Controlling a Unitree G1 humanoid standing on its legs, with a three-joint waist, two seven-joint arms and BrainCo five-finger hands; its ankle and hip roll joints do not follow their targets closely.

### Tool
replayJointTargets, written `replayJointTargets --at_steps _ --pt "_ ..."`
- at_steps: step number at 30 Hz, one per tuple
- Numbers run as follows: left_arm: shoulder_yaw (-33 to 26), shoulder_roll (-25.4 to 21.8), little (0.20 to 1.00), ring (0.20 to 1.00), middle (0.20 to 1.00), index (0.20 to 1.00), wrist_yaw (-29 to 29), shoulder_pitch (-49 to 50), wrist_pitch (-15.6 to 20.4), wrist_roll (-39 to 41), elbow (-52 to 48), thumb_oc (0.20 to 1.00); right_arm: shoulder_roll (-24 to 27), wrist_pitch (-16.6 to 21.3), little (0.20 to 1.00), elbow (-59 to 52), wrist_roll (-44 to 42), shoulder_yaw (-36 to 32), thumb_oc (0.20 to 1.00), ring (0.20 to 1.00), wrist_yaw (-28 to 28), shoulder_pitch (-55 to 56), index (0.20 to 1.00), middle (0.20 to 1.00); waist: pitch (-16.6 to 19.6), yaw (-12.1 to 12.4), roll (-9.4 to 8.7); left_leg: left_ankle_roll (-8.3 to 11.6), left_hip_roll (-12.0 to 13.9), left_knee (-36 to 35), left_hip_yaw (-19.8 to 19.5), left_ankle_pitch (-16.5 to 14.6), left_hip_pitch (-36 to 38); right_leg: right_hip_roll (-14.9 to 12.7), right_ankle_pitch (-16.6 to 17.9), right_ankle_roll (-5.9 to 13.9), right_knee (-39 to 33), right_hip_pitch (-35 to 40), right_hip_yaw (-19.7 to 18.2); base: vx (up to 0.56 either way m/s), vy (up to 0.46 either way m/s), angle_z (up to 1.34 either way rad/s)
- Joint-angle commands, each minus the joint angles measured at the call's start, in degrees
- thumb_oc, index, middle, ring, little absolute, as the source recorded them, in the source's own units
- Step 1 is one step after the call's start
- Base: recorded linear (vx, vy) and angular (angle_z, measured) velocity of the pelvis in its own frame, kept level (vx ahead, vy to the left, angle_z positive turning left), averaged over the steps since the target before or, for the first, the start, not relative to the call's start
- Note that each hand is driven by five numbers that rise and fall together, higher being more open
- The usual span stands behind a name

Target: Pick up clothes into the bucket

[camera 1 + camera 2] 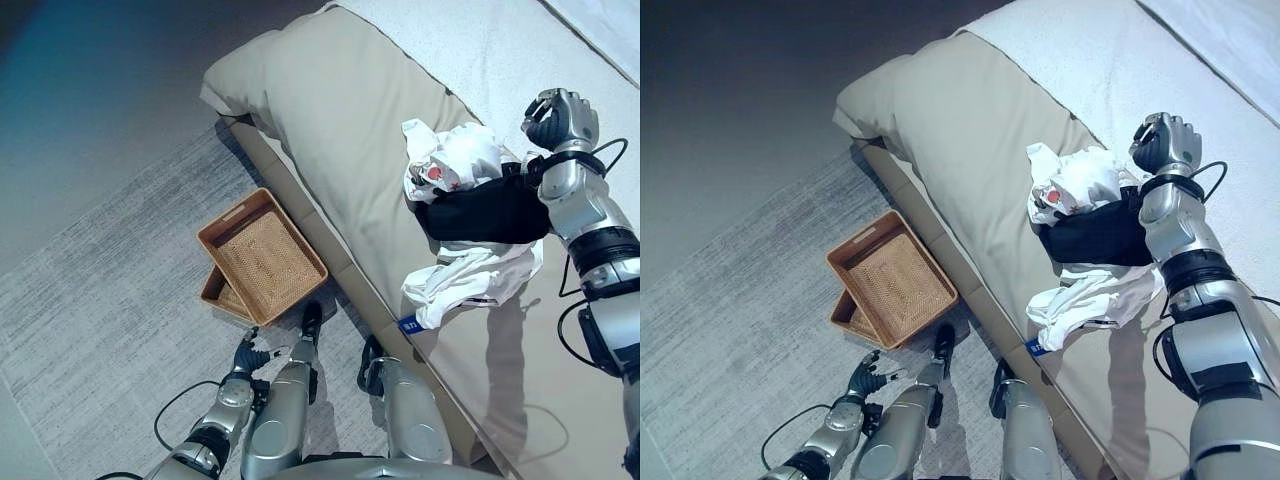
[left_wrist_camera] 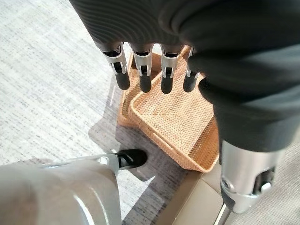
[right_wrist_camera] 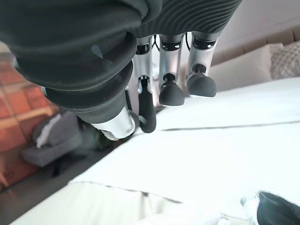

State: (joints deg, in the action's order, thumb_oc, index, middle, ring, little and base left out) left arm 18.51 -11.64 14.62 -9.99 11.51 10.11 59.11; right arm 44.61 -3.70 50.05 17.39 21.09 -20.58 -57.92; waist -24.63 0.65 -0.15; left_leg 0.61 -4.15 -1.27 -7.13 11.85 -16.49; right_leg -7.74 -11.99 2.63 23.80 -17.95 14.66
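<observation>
While clothes lie beside right forearm, right hand curled empty, left hand fingers straight over basket

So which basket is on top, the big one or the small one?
The big basket is on top. The small basket peeks out from under its near corner, on the carpet.

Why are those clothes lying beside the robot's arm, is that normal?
It looks normal. White and black clothes lie on the bed beside the right forearm, not gripped: the right hand has curled fingers holding nothing. The wicker basket on the carpet looks empty.
</observation>
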Motion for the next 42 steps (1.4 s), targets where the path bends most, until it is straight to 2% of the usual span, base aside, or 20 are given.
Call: replayJointTargets --at_steps 1,2,3,5,6,7,8,13,17,19,20,21,22,23,24,35,36,37,38,42 --pt "-0.35 0.32 1.0 1.0 1.0 1.0 -0.02 -0.04 0.42 0.63 -0.32 1.0 4.14 0.65 0.2 -4.34 1.14 0.27 0.2 0.2 -2.5 -3.08 0.2 0.2 1.48 -0.9 -3.38 0.96 0.07 2.37 -2.68 -8.48 4.17 -5.96 12.31 5.8 -12.25 3.63 -5.06 0.0 0.0 0.0" --pt "-0.66 0.39 1.0 1.0 1.0 1.0 0.03 -0.01 0.43 0.56 0.08 1.0 3.56 1.11 0.805 -5.04 0.34 -0.76 0.805 0.805 -2.82 -1.71 0.805 0.805 1.59 -0.84 -3.54 0.94 0.12 2.39 -2.75 -8.51 4.2 -5.91 12.24 5.8 -12.24 3.72 -5.04 0.0 0.0 0.0" --pt "-0.63 0.35 1.0 1.0 1.0 1.0 0.03 0.02 0.43 0.56 0.07 1.0 3.55 1.1 1.0 -5.09 0.36 -0.84 1.0 1.0 -2.82 -1.61 1.0 1.0 1.61 -0.82 -3.57 0.94 0.12 2.39 -2.75 -8.51 4.21 -5.91 12.24 5.8 -12.24 3.73 -5.03 0.0 0.0 0.0" --pt "-0.91 0.08 1.0 1.0 1.0 1.0 -0.02 0.01 0.45 0.21 0.21 1.0 3.34 1.68 1.0 -4.58 0.41 0.36 1.0 1.0 -1.02 -0.9 1.0 1.0 1.57 -0.61 -3.82 1.01 0.24 2.52 -2.77 -8.49 4.12 -5.82 12.22 5.74 -12.21 3.65 -5.11 -0.01 -0.016 0.01" --pt "-0.82 -0.41 1.0 1.0 1.0 1.0 -0.61 -0.06 0.35 0.03 0.33 1.0 3.15 1.36 1.0 -0.85 0.61 2.94 1.0 1.0 2.21 -1.41 1.0 1.0 1.43 -0.23 -3.95 1.17 0.33 2.55 -2.87 -8.3 3.83 -5.69 12.22 5.62 -12.37 3.65 -4.98 0.0 0.0 0.0" --pt "-0.88 -0.38 1.0 1.0 1.0 1.0 -0.62 -0.07 0.35 0.04 0.33 1.0 3.12 1.44 1.0 -0.66 0.55 3.12 1.0 1.0 2.2 -1.62 1.0 1.0 1.42 -0.29 -3.92 1.18 0.33 2.55 -2.88 -8.3 3.82 -5.69 12.23 5.62 -12.38 3.65 -4.98 -0.04 -0.033 0.01" --pt "-0.41 -0.58 1.0 1.0 1.0 1.0 -1.18 -0.25 0.06 0.55 0.25 1.0 1.87 1.12 1.0 5.46 0.4 5.1 1.0 1.0 3.36 -2.74 1.0 1.0 0.99 0.13 -3.75 1.36 0.39 2.41 -3.0 -7.92 3.41 -5.58 12.32 5.53 -12.5 3.44 -4.73 -0.04 -0.02 0.02" --pt "0.56 -0.42 1.0 1.0 1.0 1.0 -1.5 -1.52 -0.53 1.5 0.58 1.0 -1.62 0.84 1.0 15.67 2.4 9.82 1.0 1.0 4.94 -3.48 1.0 1.0 -0.9 0.57 -2.39 1.99 0.46 1.69 -3.69 -6.39 1.99 -5.3 12.42 5.24 -12.29 2.39 -3.76 -0.03 -0.021 0.02" --pt "0.99 0.0 1.0 1.0 1.0 1.0 -1.22 -2.38 -0.5 1.82 0.54 1.0 -3.14 1.24 1.0 17.12 4.08 11.36 1.0 1.0 5.0 -2.32 1.0 1.0 -1.98 0.68 -1.54 2.03 0.34 1.64 -4.18 -5.87 0.92 -5.48 12.22 5.06 -11.31 1.28 -3.35 -0.02 -0.021 0.05" --pt "1.62 0.63 1.0 1.0 1.0 1.0 -0.81 -2.96 -0.01 1.68 0.21 1.0 -2.52 2.0 1.0 16.8 10.07 15.69 1.0 1.0 4.94 -0.27 1.0 1.0 -3.01 0.85 -0.92 2.14 0.17 1.66 -4.5 -5.6 0.32 -5.61 12.06 5.03 -10.89 0.8 -3.05 -0.03 -0.048 0.06" --pt "2.53 0.73 1.0 1.0 1.0 1.0 -0.52 -3.32 0.37 1.82 -1.25 1.0 -2.77 1.99 1.0 20.48 8.56 14.29 1.0 1.0 4.88 0.81 1.0 1.0 -3.95 1.34 0.36 2.44 -0.02 1.63 -5.18 -4.91 -0.94 -5.95 11.92 4.97 -10.46 -0.09 -2.26 -0.04 -0.051 0.11" --pt "2.55 0.73 1.0 1.0 1.0 1.0 -0.52 -3.32 0.36 1.82 -1.26 1.0 -2.76 2.02 1.0 20.52 8.55 14.29 1.0 1.0 4.87 0.8 1.0 1.0 -3.91 1.31 0.38 2.45 -0.03 1.64 -5.23 -4.9 -1.01 -5.96 11.9 4.96 -10.42 -0.14 -2.22 -0.06 -0.064 0.26" --pt "3.34 0.67 1.0 1.0 1.0 1.0 -0.43 -3.71 0.74 1.88 -2.15 1.0 -2.18 1.65 1.0 22.79 10.02 15.01 1.0 1.0 4.62 0.83 1.0 1.0 -4.72 1.59 1.51 2.74 -0.22 1.34 -5.85 -4.31 -2.05 -6.17 11.69 4.85 -9.69 -1.31 -1.62 -0.03 -0.045 0.29" --pt "3.32 0.66 1.0 1.0 1.0 1.0 -0.42 -3.68 0.74 1.88 -2.15 1.0 -2.21 1.65 1.0 22.8 10.02 15.02 1.0 1.0 4.61 0.84 1.0 1.0 -4.87 1.57 1.43 2.77 -0.25 1.35 -5.82 -4.45 -1.81 -6.23 11.36 4.82 -9.39 -1.21 -1.66 -0.05 -0.061 0.32" --pt "4.37 0.94 1.0 1.0 1.0 1.0 -0.43 -4.37 0.97 2.17 -3.1 1.0 -1.99 1.54 1.0 24.45 9.87 14.68 1.0 1.0 4.07 1.32 1.0 1.0 -5.16 1.79 2.47 3.06 -0.3 1.04 -6.33 -3.8 -3.34 -6.53 10.99 4.76 -8.43 -2.86 -1.0 -0.02 -0.022 0.16" --pt "8.05 2.43 1.0 1.0 1.0 1.0 0.43 -7.35 1.2 5.33 -6.63 1.0 1.16 -0.16 1.0 32.15 5.07 11.46 1.0 1.0 3.0 0.2 1.0 1.0 -5.16 2.48 6.64 3.62 -0.4 -0.3 -7.48 -0.99 -12.42 -8.1 9.53 4.51 -2.64 -14.43 0.66 -0.03 -0.023 0.1" --pt "8.05 2.43 1.0 1.0 1.0 1.0 0.43 -7.37 1.2 5.33 -6.63 1.0 1.17 -0.15 0.758 32.17 5.07 11.47 0.758 0.758 3.0 0.18 0.758 0.758 -5.16 2.48 6.64 3.62 -0.41 -0.29 -7.46 -0.99 -12.44 -8.11 9.52 4.51 -2.61 -14.47 0.65 0.0 0.0 0.06" --pt "8.17 2.45 1.0 1.0 1.0 1.0 0.62 -7.54 1.26 5.72 -7.32 1.0 1.66 -0.4 0.41 32.6 4.41 11.02 0.41 0.41 2.65 -0.06 0.41 0.41 -5.16 2.55 6.91 3.67 -0.42 -0.5 -7.48 -0.78 -13.11 -8.1 9.56 4.58 -2.39 -15.51 0.52 0.0 0.0 0.0" --pt "8.07 2.59 1.0 1.0 1.0 1.0 0.71 -7.66 1.25 5.94 -7.64 1.0 1.91 -0.43 0.2 32.52 4.19 10.71 0.2 0.2 2.6 0.37 0.2 0.2 -5.16 2.55 7.07 3.69 -0.4 -0.6 -7.44 -0.6 -13.56 -8.17 9.55 4.59 -2.34 -16.0 0.43 0.0 0.0 0.0" --pt "8.05 3.16 1.0 1.0 1.0 1.0 0.82 -7.82 0.94 6.24 -7.57 1.0 4.05 -0.82 0.2 33.48 2.63 8.88 0.2 0.2 1.91 0.23 0.2 0.2 -5.16 2.24 7.01 3.63 -0.43 -0.49 -7.5 -0.64 -13.63 -8.35 9.62 4.73 -2.67 -15.73 0.49 0.01 -0.018 0.06"
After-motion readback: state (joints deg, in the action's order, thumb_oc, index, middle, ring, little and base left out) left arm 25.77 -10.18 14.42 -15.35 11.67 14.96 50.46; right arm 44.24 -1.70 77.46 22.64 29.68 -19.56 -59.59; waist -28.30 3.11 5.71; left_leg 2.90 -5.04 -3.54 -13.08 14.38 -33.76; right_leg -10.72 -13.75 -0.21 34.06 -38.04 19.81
